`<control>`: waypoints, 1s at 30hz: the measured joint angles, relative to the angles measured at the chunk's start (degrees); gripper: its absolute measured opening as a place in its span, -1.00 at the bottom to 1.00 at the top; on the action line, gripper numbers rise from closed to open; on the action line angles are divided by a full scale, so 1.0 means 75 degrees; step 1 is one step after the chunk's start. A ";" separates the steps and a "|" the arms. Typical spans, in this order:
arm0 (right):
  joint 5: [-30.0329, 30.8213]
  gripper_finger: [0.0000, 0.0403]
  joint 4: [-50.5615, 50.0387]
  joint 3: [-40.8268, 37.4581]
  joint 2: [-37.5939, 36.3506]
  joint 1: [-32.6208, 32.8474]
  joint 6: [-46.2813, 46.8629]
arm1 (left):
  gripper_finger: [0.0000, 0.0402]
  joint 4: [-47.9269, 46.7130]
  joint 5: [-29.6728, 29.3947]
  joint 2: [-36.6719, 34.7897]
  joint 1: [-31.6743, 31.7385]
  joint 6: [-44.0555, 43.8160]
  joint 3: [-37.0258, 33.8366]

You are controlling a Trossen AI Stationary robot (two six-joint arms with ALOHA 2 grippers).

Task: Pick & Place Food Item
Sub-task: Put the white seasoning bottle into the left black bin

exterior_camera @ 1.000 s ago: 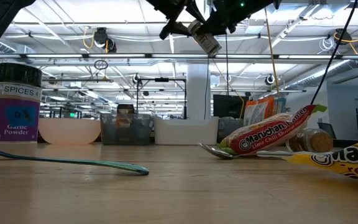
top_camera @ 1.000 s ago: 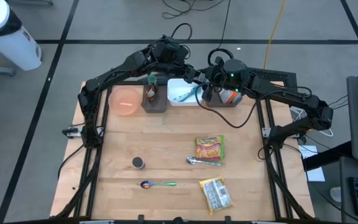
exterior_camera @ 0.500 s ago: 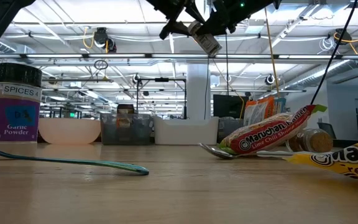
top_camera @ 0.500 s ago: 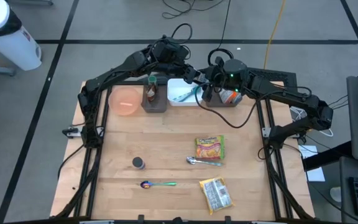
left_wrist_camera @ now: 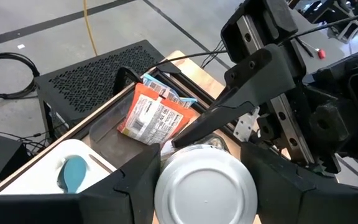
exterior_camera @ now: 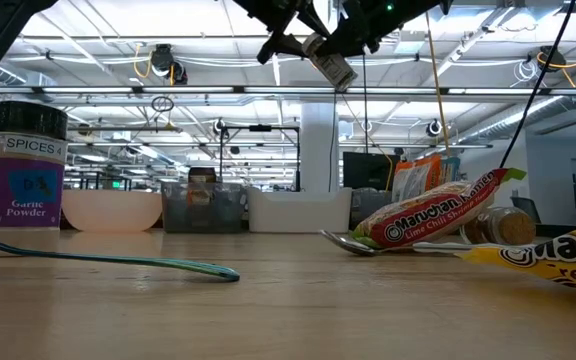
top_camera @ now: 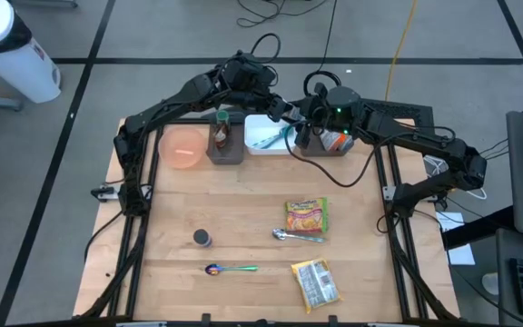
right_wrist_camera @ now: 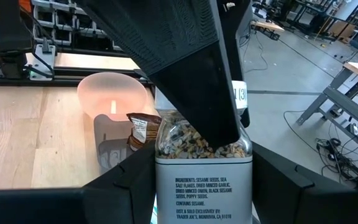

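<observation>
A seasoning jar [exterior_camera: 330, 62] with a white label and a silver round end hangs high above the bins at the table's far edge. Both grippers meet at it. My left gripper [top_camera: 284, 111] comes from the far left and my right gripper [top_camera: 303, 123] from the far right, each shut on the jar. In the left wrist view the jar's silver end [left_wrist_camera: 205, 186] faces the camera. In the right wrist view its labelled body [right_wrist_camera: 204, 186] does. Below it stands a white bin, beside a grey bin [top_camera: 332, 153] holding an orange packet [left_wrist_camera: 156, 115]. My left gripper has the jar's silver-ended part [left_wrist_camera: 166, 186] between its two fingers [left_wrist_camera: 135, 186], one on each side. One of its fingers [right_wrist_camera: 191, 74] lies over the jar's upper part. The jar is lifted clear. My right gripper pinches the jar's labelled body [right_wrist_camera: 161, 186] between its two fingers [right_wrist_camera: 126, 186], coming nearly level from the table's right. The jar is clear of everything below and looks tilted in the low view.
A pink bowl [top_camera: 183, 147], a grey bin with a sauce bottle [top_camera: 221, 134] and a white bin [top_camera: 266, 134] line the far edge. Two ramen packets [top_camera: 306, 216] [top_camera: 316, 282], two spoons [top_camera: 296, 236] [top_camera: 232, 269] and a garlic powder jar [top_camera: 202, 238] lie nearer.
</observation>
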 joint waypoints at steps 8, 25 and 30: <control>-0.0016 -0.05 0.0099 0.0017 -0.0027 0.0002 -0.0001 | 0.40 -0.0081 0.0122 0.0014 -0.0014 -0.0049 -0.0015; -0.0015 -0.05 0.0163 0.0017 -0.0026 -0.0001 -0.0057 | 0.27 0.0085 0.0285 0.0017 0.0020 -0.0163 -0.0015; -0.0017 -0.05 0.0129 0.0017 -0.0020 -0.0001 -0.0082 | 0.40 0.0164 0.0319 0.0017 0.0020 -0.0215 -0.0015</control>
